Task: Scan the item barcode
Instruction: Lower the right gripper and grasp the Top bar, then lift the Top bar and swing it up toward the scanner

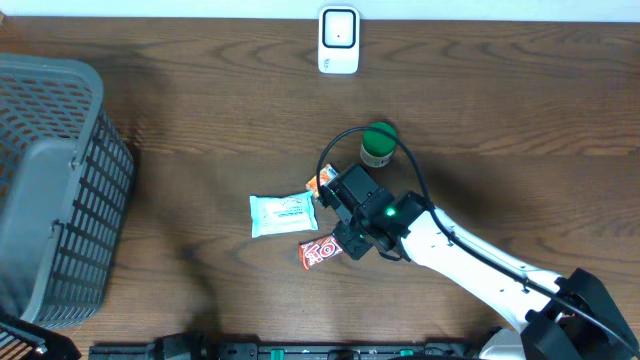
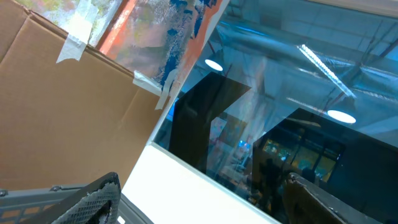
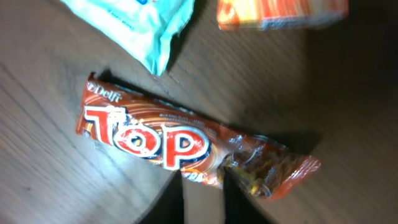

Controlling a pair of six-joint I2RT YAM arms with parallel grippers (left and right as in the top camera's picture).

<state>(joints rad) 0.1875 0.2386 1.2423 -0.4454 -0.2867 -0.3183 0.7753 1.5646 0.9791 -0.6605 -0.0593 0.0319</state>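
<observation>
Now the right gripper [image 3: 204, 182], jaws narrowly apart, is just above the chocolate bar [image 3: 149, 140] lying on the counter [image 3: 50, 186], while the left gripper [image 2: 200, 183] has wide, empty jaws.

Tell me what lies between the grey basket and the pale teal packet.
Nothing: the overhead view shows only bare wooden table between the basket and the packet.

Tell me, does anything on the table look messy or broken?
Only a little. The red foil Top chocolate bar lies slanted on the brown wooden table, and one end of its wrapper looks crumpled and wrinkly. Nothing is spilled, and the pale blue plastic packet beside it looks fine.
</observation>
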